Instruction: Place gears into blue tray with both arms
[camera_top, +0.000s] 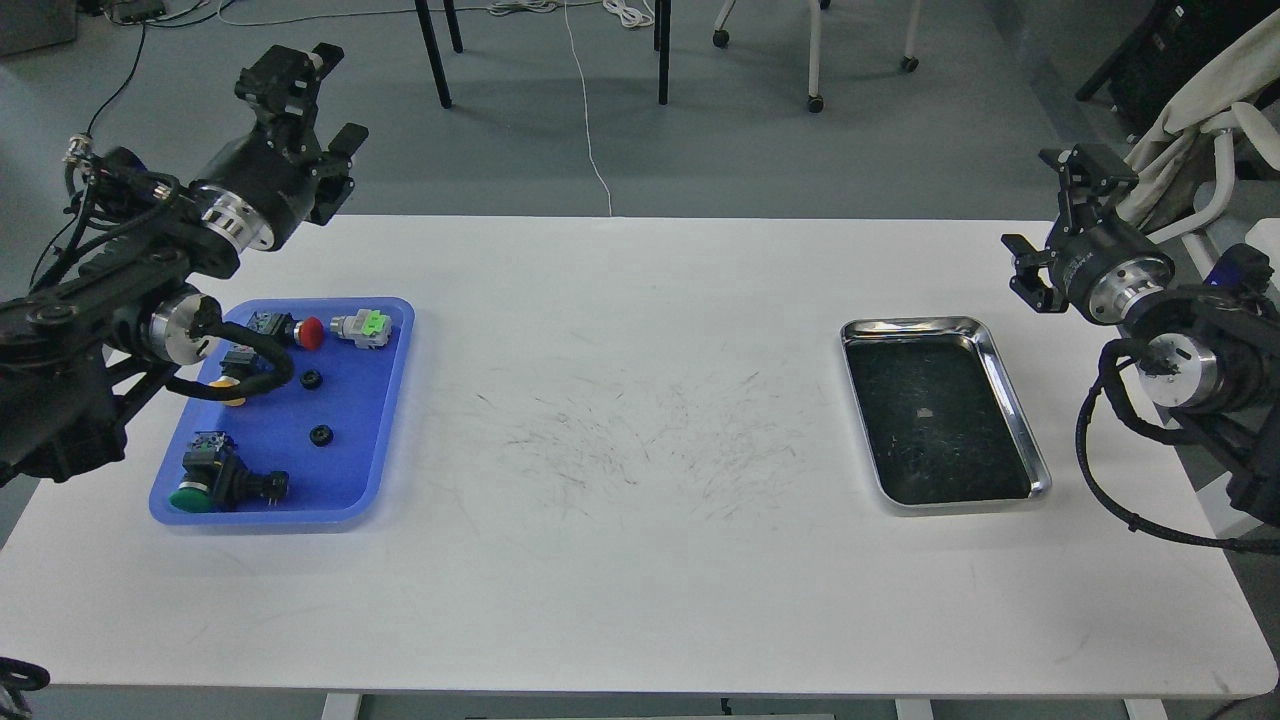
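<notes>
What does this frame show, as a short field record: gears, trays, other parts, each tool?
gears: two, both lying in the blue tray
other parts in blue tray: red push-button, green push-button, grey-and-green switch block, a yellow one partly hidden by the left arm's cable
steel tray: no parts visible inside
left tool: raised beyond the table's far left corner, holding nothing, open
right tool: raised by the table's far right corner, holding nothing, open
</notes>
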